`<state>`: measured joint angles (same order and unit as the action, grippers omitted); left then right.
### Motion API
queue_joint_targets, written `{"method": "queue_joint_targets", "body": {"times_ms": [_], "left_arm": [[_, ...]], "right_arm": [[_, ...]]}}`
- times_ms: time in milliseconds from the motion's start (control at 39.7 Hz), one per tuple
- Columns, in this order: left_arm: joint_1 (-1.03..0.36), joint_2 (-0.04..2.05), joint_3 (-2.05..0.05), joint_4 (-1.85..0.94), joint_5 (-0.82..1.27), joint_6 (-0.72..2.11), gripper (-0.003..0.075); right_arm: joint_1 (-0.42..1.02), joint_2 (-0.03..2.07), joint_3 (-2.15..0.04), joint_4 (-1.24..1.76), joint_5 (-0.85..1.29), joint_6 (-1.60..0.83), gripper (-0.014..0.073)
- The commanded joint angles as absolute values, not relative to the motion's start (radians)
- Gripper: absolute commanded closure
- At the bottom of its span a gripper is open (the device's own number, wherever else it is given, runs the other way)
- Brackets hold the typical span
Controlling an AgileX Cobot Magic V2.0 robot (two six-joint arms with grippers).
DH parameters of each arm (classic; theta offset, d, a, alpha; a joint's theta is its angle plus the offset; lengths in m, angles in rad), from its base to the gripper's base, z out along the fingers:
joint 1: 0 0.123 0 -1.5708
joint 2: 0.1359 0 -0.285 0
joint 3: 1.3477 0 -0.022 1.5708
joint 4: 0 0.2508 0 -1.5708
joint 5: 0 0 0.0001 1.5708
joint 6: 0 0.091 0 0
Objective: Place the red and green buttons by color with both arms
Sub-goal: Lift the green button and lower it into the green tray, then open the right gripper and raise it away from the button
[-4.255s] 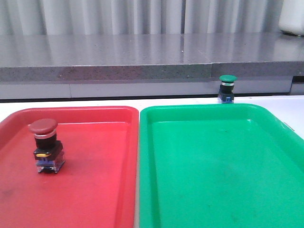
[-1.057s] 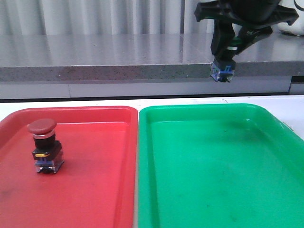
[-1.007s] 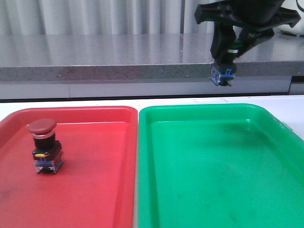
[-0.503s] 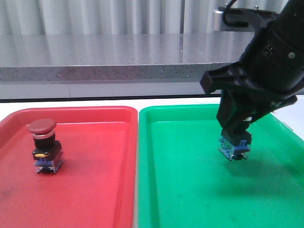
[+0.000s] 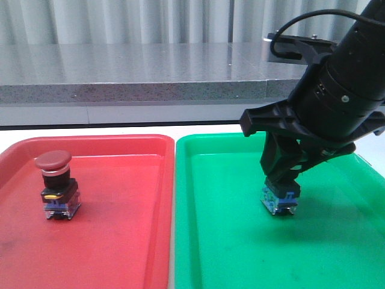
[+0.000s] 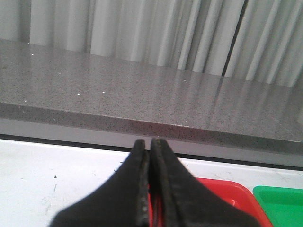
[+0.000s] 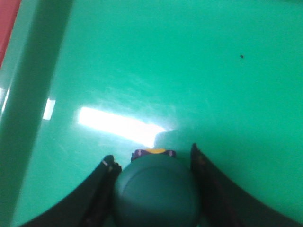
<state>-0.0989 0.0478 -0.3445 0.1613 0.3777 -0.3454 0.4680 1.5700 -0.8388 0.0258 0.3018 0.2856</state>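
Over the green tray (image 5: 228,241), right end effector (image 5: 281,191) grips green button (image 5: 280,200) upright, cap up.

My right gripper (image 7: 152,189) clamps the green button (image 7: 155,195) between its fingers (image 7: 102,189) over the green tray (image 7: 156,71).

Red tray (image 5: 120,241); green tray (image 5: 228,253); grey ledge (image 5: 132,66)

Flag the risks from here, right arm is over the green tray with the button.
1. The right gripper holds the green button low over the green tray; whether its base touches the floor can't be told, so opening now might tip it.
2. The grip sits on the rounded cap, so it could slip or tilt.
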Motion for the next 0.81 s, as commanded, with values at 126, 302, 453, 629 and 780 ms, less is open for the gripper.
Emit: {"method": "queue_joint_targets", "body": {"times_ms": [126, 302, 453, 629, 780], "left_arm": [[-0.098, 0.058, -0.368, 0.161, 0.298, -0.349, 0.074], [-0.098, 0.058, -0.368, 0.161, 0.298, -0.349, 0.074], [-0.098, 0.058, -0.368, 0.161, 0.298, -0.349, 0.074], [-0.098, 0.058, -0.368, 0.161, 0.298, -0.349, 0.074], [-0.098, 0.058, -0.368, 0.161, 0.298, -0.349, 0.074]], "right_arm": [[0.466, 1.537, -0.86, -0.055, 0.261, 0.286, 0.0436], [0.466, 1.537, -0.86, -0.071, 0.302, 0.286, 0.0436], [0.466, 1.537, -0.86, -0.071, 0.305, 0.286, 0.0417], [0.466, 1.537, -0.86, -0.071, 0.306, 0.286, 0.0257], [0.466, 1.537, -0.86, -0.071, 0.31, 0.286, 0.0094]]}}
